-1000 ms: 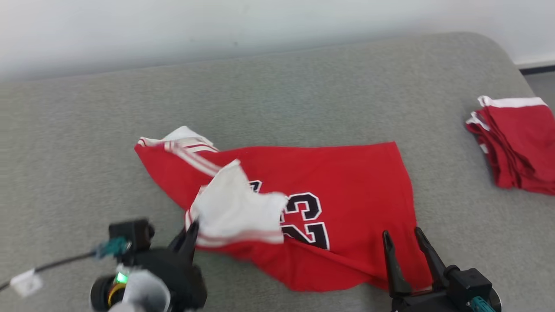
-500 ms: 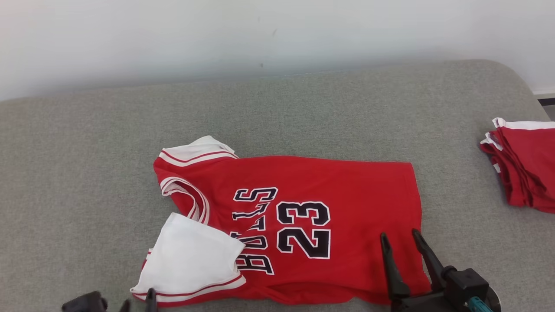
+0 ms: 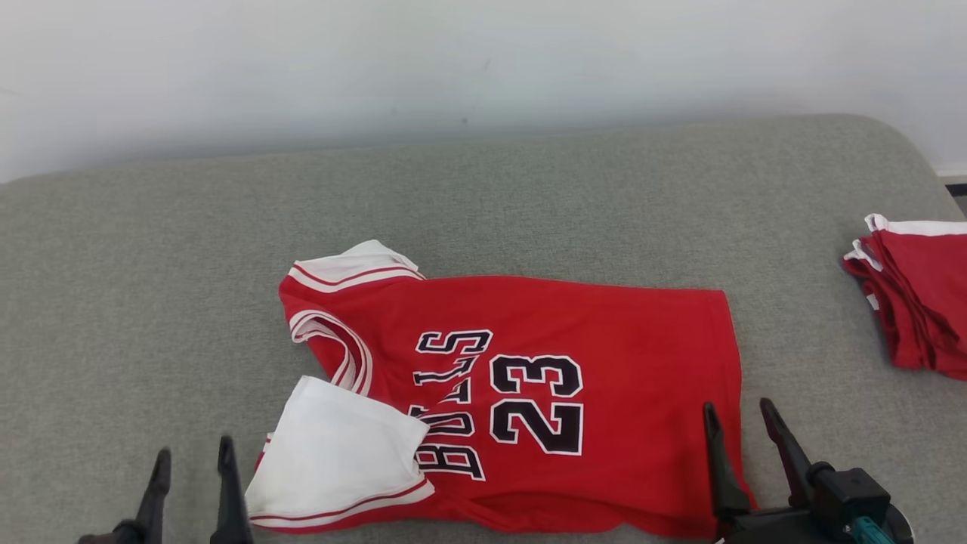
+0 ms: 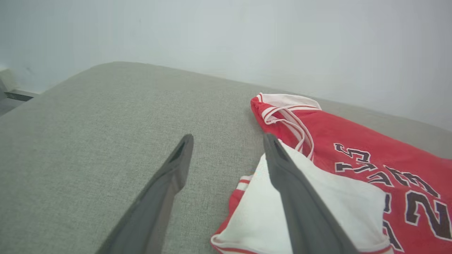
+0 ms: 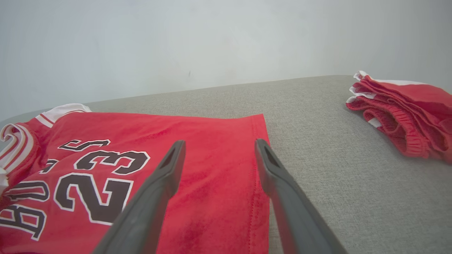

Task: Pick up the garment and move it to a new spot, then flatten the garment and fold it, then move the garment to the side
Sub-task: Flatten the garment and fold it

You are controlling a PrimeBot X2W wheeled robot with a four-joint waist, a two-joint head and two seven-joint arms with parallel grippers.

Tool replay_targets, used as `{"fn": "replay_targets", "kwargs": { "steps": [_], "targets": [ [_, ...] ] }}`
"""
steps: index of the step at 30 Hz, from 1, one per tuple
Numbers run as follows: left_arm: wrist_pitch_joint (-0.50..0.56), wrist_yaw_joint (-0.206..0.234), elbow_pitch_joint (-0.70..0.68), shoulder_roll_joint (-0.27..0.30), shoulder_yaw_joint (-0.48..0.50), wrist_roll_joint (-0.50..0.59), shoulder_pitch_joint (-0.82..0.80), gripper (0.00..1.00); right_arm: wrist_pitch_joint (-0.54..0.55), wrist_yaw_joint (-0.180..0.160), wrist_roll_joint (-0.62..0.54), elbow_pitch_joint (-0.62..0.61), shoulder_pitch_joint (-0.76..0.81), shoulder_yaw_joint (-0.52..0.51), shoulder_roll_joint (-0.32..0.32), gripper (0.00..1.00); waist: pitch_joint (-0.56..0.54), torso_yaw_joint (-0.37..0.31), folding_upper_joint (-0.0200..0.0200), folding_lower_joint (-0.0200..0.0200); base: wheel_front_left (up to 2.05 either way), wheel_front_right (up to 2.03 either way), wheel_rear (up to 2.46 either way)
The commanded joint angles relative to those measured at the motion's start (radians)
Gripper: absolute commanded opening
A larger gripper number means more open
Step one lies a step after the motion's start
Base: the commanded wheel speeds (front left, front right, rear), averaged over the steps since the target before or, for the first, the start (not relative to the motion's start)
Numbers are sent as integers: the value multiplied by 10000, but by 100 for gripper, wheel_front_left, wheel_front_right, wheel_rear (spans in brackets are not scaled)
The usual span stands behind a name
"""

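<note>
The garment is a red jersey with black "23" lettering, lying spread on the grey cushion, collar to the left, hem to the right. Its near-left sleeve is folded over, white side up. In the left wrist view the garment lies to the right of my fingers. My left gripper stands open just left of that white flap, holding nothing. Open too is my right gripper, hovering over the garment's near-right hem corner with nothing between its fingers.
A stack of folded red and white garments lies at the right edge of the grey cushion; the right wrist view shows the stack too. A pale wall stands behind. The cushion's rounded corner is at the far right.
My left gripper has let go of the white sleeve flap, opened and pulled back to its left. The garment now lies flatter with its lettering showing. The head camera has shifted too.
</note>
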Motion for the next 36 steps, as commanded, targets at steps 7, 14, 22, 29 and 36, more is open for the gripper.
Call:
{"fn": "replay_targets", "kwargs": {
  "steps": [7,14,22,29,36],
  "targets": [
    [-114,-1565,-1506,-1497,1246,2816,516,100,789,-24,-83,-168,210,-404,25,100,-346,315,0,0,0,0,0],
    [-117,-2561,-1208,-2215,1620,4215,1023,100,2601,-24,-59,-333,1,-699,-142,100,-530,321,0,0,0,0,0],
    [-118,-2978,-1067,-2535,1901,4702,845,100,6556,-22,500,-272,-1290,-1386,-490,100,-400,322,0,0,0,0,0],
    [-119,-3223,-949,-2655,1816,4915,424,100,8799,-22,16,339,-2846,-1848,-615,100,106,529,0,0,0,0,0],
    [-119,-3353,-810,-2706,1712,4947,211,100,9092,-22,-375,1136,-3633,-2083,-570,100,393,817,0,0,0,0,0]
  ]
}}
